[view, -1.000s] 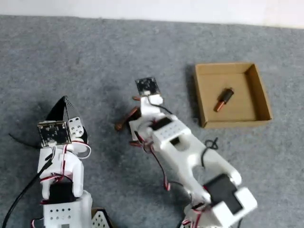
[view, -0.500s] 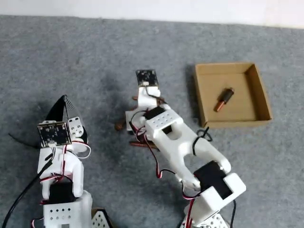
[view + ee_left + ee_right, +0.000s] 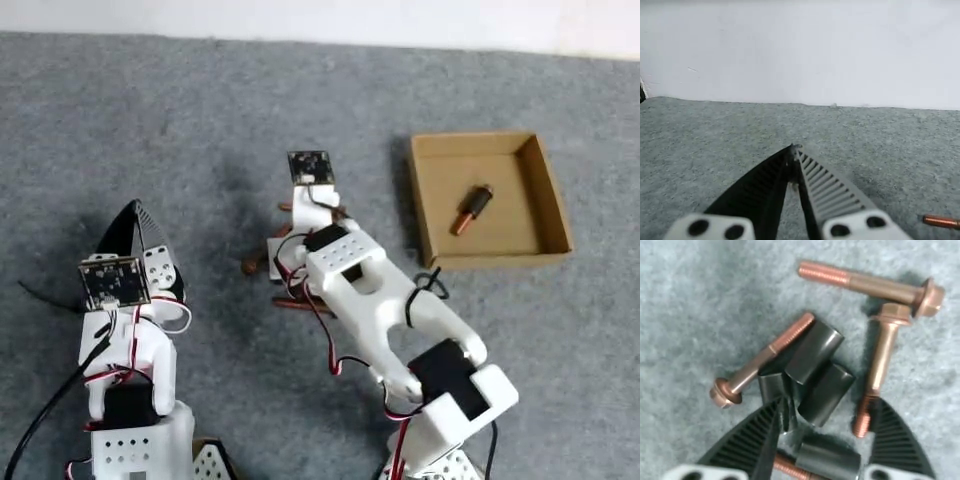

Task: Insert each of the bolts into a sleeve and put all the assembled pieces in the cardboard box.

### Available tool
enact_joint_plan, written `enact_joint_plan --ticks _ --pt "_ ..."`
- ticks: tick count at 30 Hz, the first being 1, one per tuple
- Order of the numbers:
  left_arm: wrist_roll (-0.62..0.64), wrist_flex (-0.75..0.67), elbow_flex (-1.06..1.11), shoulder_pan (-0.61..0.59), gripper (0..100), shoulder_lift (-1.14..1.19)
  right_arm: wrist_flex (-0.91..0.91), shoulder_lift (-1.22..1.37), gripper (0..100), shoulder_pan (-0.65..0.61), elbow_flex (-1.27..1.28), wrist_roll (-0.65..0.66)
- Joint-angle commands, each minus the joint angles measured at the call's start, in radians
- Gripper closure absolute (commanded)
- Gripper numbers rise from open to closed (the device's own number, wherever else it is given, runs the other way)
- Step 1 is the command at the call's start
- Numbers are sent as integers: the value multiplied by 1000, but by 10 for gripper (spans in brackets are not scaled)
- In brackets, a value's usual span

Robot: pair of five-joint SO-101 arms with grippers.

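Observation:
Several copper bolts and dark metal sleeves lie in a loose heap on the grey carpet. In the right wrist view my right gripper (image 3: 831, 401) hangs open just over the heap. One finger (image 3: 772, 427) touches a sleeve (image 3: 775, 387); the other finger (image 3: 895, 435) is beside a bolt (image 3: 880, 365). Two more sleeves (image 3: 812, 352) (image 3: 827, 390) lie between the fingers, beside a slanted bolt (image 3: 765, 360). A bolt (image 3: 255, 263) sticks out from under the right arm (image 3: 345, 275). One assembled piece (image 3: 470, 210) lies in the cardboard box (image 3: 428, 205). My left gripper (image 3: 792, 150) is shut and holds nothing.
The box stands to the right of the heap, a short way off. A further bolt (image 3: 875, 285) lies at the heap's far side, and another sleeve (image 3: 827, 457) with a bolt (image 3: 785, 467) lies under the gripper's base. The left gripper (image 3: 135, 232) rests at the left, well apart from the heap.
The right arm swung its elbow to the left and its wrist shifted slightly away over the heap a second ago; since half a second ago it is still. The left arm has not moved.

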Motion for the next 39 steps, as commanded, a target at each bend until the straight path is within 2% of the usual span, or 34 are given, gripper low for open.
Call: enact_joint_plan --ticks 1,16,23,27,31,39 --pt "8 -26 4 15 992 -4 8 -67 846 -4 -45 -9" --pt "8 -26 4 15 992 -4 4 -64 850 -22 -44 -11" --pt "8 -26 4 15 992 -4 8 -10 850 21 -45 -12" --pt "8 -26 4 15 992 -4 18 50 850 54 -73 -77" --pt "8 -26 4 15 992 -4 101 85 850 54 -143 -78" --pt "8 -26 4 15 992 -4 110 148 850 91 -165 -78"
